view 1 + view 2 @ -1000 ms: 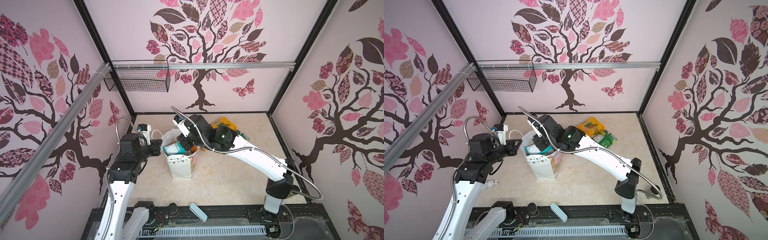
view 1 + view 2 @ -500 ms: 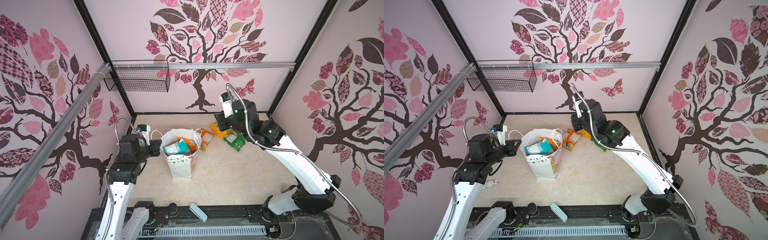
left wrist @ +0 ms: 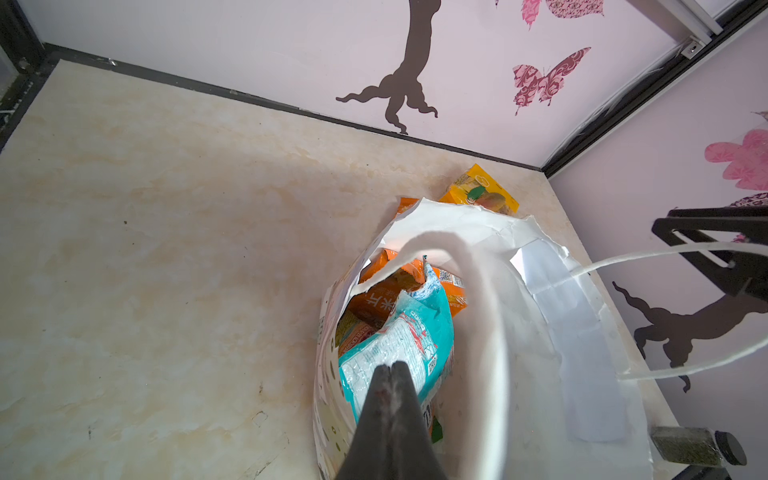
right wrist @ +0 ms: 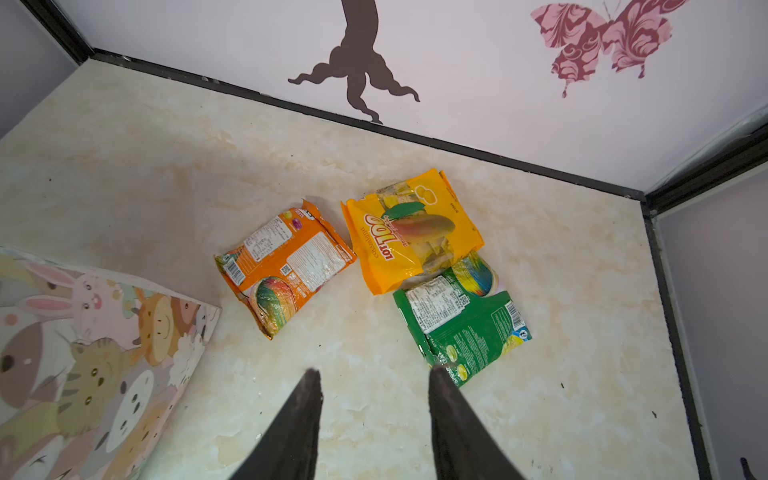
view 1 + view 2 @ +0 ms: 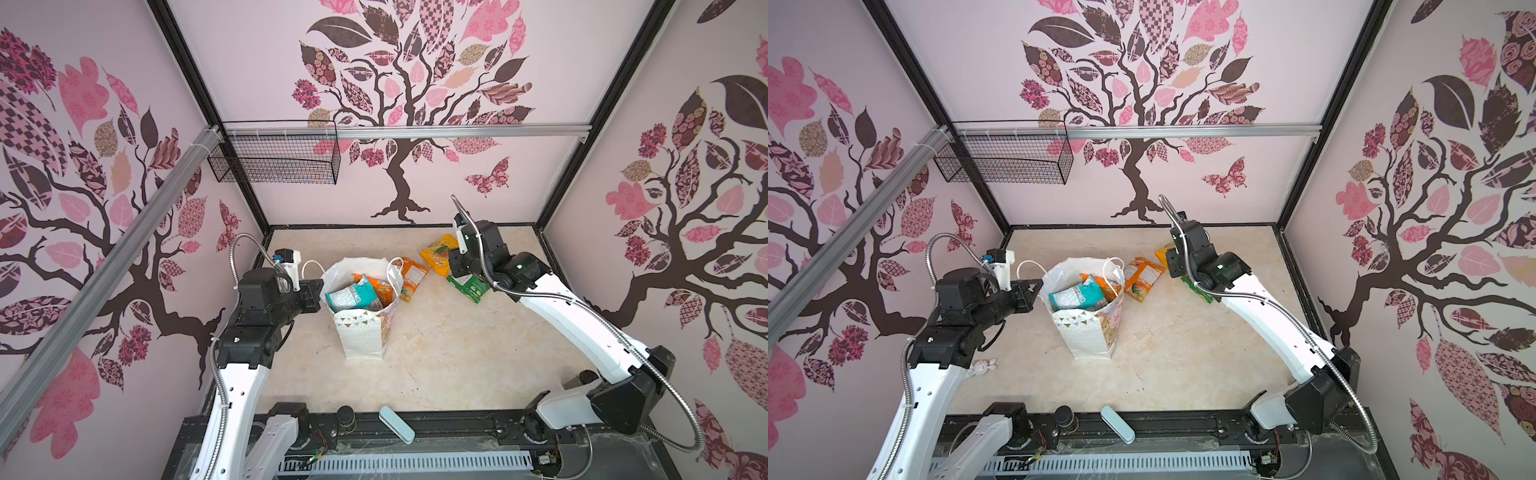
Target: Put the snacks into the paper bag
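Snacks (image 5: 434, 259) are split right now: some are in and three lie out on the marbled tabletop (image 4: 166, 174). Inside the paper bag (image 5: 360, 332), a teal packet (image 3: 399, 345) sits uppermost over a bagged orange packet (image 3: 374, 301). Both are propped up near the mouth rather than lying flat, so I judge the bag is filling. It stands upright mid-table with its mouth spread wide, which lets me feed it from above. The loose orange packet (image 4: 286, 266) lies label side up near the bag. The yellow mango packet (image 4: 411, 232) lies toward the back corner, its edge overlapping the green packet (image 4: 461, 328).

My left gripper (image 3: 392, 365) has its jaws pressed together at the bag's rim on that arm's side. I read that as bracing the bag so it neither tips nor folds shut, though I cannot make out whether paper is actually nipped between them. My right gripper (image 4: 374, 384) hangs above the tabletop, empty, with its jaws at a middling spread. One fingertip (image 4: 440, 382) is just at the green packet's near corner. The yellow packet partly pins the green one, so I would lift yellow or orange first.

A pale blue case (image 5: 397, 424) lies on the front rail and a small glass jar (image 3: 698, 446) lies near the right arm's base. Neither is a snack.
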### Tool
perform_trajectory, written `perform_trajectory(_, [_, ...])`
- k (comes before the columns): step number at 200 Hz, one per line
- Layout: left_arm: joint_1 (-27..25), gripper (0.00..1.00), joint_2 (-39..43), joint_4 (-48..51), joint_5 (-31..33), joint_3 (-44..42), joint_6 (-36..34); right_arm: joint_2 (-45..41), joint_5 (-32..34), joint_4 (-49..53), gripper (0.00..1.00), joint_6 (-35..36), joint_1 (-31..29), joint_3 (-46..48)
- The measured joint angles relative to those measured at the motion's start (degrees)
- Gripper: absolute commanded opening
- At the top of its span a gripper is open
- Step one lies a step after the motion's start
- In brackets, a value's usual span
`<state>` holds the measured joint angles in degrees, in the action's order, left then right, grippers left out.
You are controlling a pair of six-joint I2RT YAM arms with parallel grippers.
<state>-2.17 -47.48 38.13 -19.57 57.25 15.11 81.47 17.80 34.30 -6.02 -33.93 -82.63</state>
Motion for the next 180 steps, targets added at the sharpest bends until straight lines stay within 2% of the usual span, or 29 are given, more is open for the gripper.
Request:
perform_trajectory(29, [0.0, 0.03, 0.0, 0.0, 0.1, 0.0, 0.0, 0.0, -4.6, -4.7, 0.46, 0.0, 0.3, 5.0])
perform_trajectory(66, [0.0, 0.03, 0.0, 0.0, 0.2, 0.0, 0.0, 0.4, -11.3, -13.8, 0.45, -0.2, 0.2, 15.8])
perform_trajectory(92, [0.0, 0.03, 0.0, 0.0, 0.1, 0.0, 0.0, 1.4, -14.7, -19.3, 0.51, -2.2, 0.2, 22.9])
perform_trajectory(117, [0.0, 0.03, 0.0, 0.0, 0.1, 0.0, 0.0, 5.7, -18.1, -22.6, 0.57, -5.4, 0.2, 23.8])
perform_trajectory(180, [0.0, 0.03, 0.0, 0.0, 0.0, -0.1, 0.0, 15.5, -24.6, -30.4, 0.61, -12.4, 0.2, 25.1])
